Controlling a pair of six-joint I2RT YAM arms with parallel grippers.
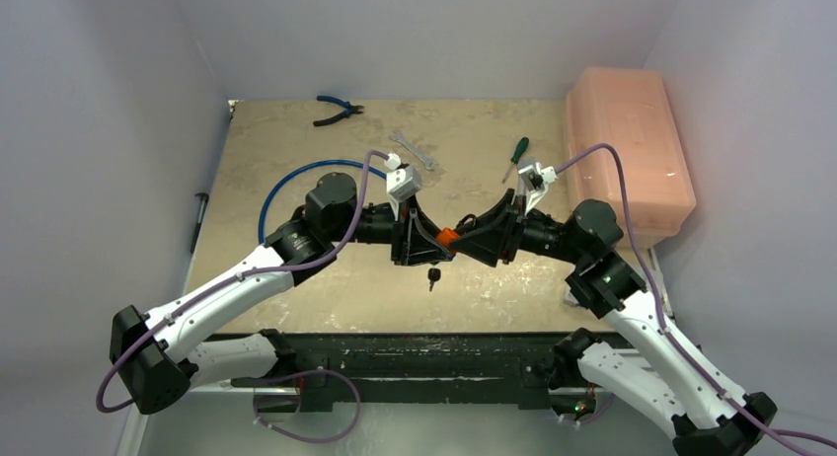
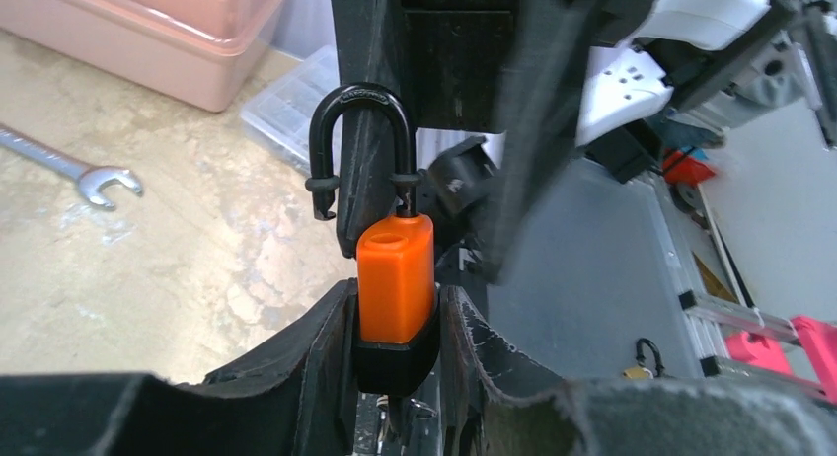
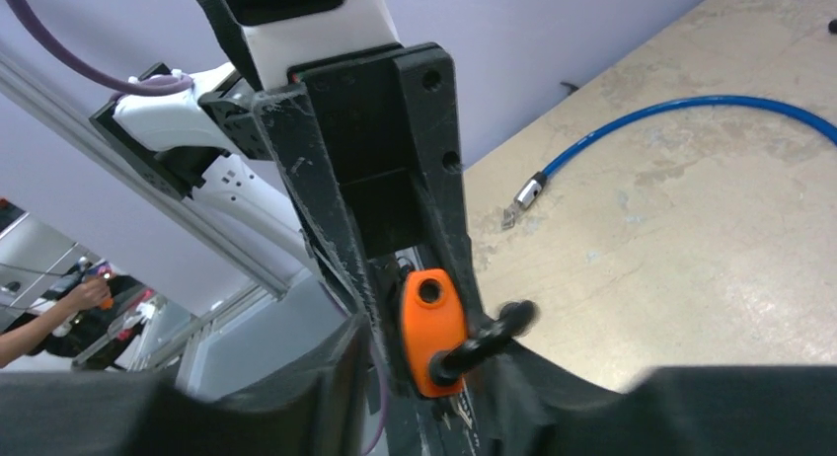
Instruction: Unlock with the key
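Clamping the orange padlock by its black base in the left end effector, up in the air over the middle of the desk, shackle pointing right at the other arm. Holding it off the surface, likely to keep both ends reachable. Meeting it from the right with the right end effector, fingers either side of the shackle; cannot tell whether pinching or loose. Noting one shackle leg out of its hole, so seemingly sprung. Spotting the key stuck in the base of the padlock, hanging below it, in neither grip.
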